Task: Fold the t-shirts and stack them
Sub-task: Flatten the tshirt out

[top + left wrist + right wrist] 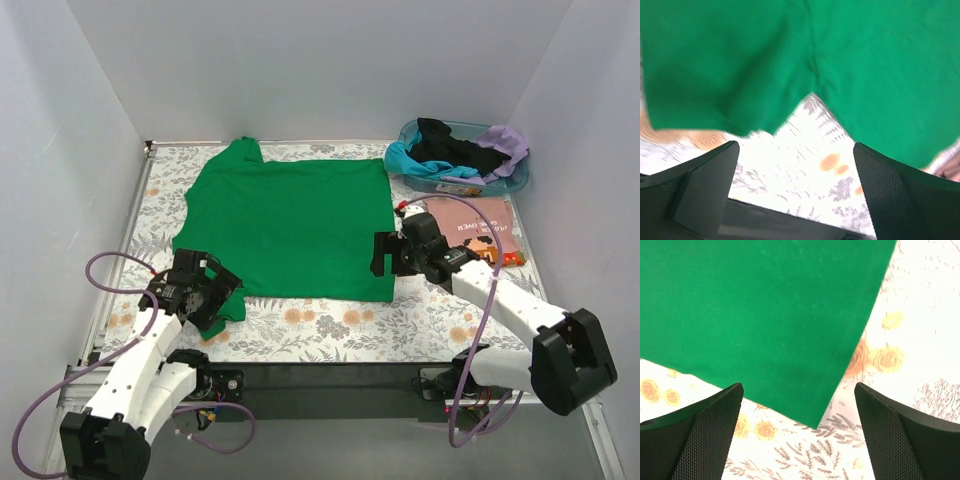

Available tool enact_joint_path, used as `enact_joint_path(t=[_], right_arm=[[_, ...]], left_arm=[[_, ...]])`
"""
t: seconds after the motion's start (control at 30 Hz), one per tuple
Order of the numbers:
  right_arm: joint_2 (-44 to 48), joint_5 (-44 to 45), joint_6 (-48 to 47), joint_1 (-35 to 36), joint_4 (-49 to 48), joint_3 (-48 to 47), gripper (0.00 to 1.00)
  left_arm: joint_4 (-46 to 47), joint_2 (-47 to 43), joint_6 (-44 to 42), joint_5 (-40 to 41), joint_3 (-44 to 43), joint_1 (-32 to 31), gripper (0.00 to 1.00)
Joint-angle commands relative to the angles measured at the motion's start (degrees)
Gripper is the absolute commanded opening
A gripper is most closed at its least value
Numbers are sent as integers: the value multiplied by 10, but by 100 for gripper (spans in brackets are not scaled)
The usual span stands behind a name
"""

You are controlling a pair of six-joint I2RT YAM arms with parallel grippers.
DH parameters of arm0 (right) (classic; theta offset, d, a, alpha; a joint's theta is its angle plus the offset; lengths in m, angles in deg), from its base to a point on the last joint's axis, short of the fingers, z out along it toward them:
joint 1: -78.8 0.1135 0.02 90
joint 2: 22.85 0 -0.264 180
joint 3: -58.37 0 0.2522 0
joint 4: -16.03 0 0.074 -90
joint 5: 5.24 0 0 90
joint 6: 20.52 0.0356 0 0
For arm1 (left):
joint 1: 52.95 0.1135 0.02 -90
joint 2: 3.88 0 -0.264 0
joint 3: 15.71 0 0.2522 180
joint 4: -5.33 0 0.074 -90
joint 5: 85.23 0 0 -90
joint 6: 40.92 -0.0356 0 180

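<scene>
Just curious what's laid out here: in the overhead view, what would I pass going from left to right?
left claw → green t-shirt → right claw → salmon-pink t-shirt

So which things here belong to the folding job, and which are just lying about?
Job: green t-shirt, spread flat; salmon-pink t-shirt, folded; black, teal and lavender shirts in the blue basket.
Lying about: that basket; floral table cover.

Green t-shirt point(290, 225) was plain and bright, salmon-pink shirt point(478, 225) bore a dark print, table cover point(330, 325) was white with orange blooms and grey leaves, black shirt point(445, 148), teal shirt point(400, 158), lavender shirt point(508, 142)
</scene>
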State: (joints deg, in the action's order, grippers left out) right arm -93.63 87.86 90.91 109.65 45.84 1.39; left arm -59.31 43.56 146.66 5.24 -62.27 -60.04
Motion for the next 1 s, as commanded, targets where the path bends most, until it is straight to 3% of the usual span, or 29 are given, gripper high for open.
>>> enact_joint_path(t=[0.0, 0.2, 0.43, 0.6, 0.7, 0.77, 0.97], right_arm=[[50, 33, 48, 3, -29, 28, 98], [71, 70, 57, 3, -29, 62, 98], [86, 62, 55, 3, -29, 91, 98], [115, 61, 48, 3, -31, 132, 98], [121, 46, 51, 3, -33, 145, 98], [126, 42, 55, 3, -32, 158, 98], [147, 17, 76, 4, -29, 181, 98]], left_arm=[[-66, -19, 100, 51, -38, -49, 98], [-30, 13, 150, 33, 25, -61, 98], [-23, 45, 248, 128, 34, -62, 98], [63, 71, 282, 122, 68, -61, 98], [68, 106, 305, 131, 67, -62, 87], [38, 117, 321, 145, 52, -62, 72], [-27, 86, 336, 171, 46, -62, 48]])
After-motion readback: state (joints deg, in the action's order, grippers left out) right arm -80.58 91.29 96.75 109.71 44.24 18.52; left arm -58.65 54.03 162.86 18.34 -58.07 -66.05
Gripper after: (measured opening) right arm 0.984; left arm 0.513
